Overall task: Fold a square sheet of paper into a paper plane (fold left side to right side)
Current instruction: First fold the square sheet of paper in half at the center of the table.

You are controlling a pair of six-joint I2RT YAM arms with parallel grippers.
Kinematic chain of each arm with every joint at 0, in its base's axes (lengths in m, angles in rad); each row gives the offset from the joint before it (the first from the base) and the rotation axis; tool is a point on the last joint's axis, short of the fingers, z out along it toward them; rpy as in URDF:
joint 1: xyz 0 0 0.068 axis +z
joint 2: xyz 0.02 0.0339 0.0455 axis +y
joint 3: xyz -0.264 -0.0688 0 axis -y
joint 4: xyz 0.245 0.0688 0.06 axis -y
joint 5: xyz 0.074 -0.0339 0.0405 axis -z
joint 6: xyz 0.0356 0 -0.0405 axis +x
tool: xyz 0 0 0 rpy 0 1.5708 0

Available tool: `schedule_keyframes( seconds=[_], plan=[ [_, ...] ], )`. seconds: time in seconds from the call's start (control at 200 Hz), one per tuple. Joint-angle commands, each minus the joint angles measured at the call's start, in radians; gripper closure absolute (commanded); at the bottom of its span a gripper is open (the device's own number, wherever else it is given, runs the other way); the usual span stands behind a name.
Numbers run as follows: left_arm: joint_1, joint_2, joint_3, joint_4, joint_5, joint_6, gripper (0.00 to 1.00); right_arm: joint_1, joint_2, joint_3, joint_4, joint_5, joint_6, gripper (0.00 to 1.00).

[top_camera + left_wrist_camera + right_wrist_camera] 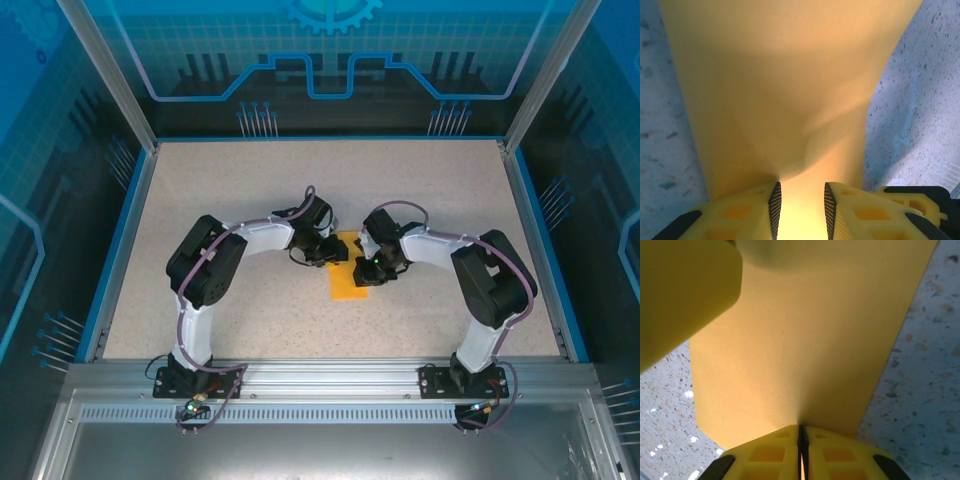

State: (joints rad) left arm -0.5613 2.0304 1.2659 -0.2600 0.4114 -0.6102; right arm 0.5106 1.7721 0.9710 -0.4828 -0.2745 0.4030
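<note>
The orange square sheet of paper (pixel 346 285) lies mid-table as a narrow upright strip between my two grippers. In the left wrist view the paper (pixel 790 75) spreads ahead with a soft crease running to the left pad. My left gripper (pixel 801 207) is at its near edge with the jaws apart, and paper shows in the gap. My right gripper (pixel 801 440) is shut on the sheet's (pixel 805 340) near edge, a sliver of paper caught in the slit. From above, the left gripper (pixel 328 252) sits at the strip's upper left and the right gripper (pixel 371 270) at its right edge.
The speckled tabletop (pixel 250 180) has a blue rim and glass walls on three sides. A yellow finger of the left gripper (pixel 685 295) hangs over the paper's far left corner in the right wrist view. Both arms arch inward and nearly meet.
</note>
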Motion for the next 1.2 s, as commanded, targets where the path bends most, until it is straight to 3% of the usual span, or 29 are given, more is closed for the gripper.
schedule_keyframes(
  seconds=[0.0, 0.92, 1.196],
  plan=[
    [0.033, 0.032, 0.035, -0.035, -0.053, 0.031, 0.68, 0.005, 0.053, -0.013, -0.081, 0.123, -0.031, 0.89],
    [0.123, 0.229, 0.375, -0.117, -0.078, 0.0, 0.63, 0.003, 0.058, -0.041, -0.085, 0.126, -0.062, 0.9],
    [0.126, 0.09, 0.271, -0.044, -0.062, 0.018, 0.63, 0.003, 0.059, -0.027, -0.084, 0.115, -0.059, 0.9]
  ],
)
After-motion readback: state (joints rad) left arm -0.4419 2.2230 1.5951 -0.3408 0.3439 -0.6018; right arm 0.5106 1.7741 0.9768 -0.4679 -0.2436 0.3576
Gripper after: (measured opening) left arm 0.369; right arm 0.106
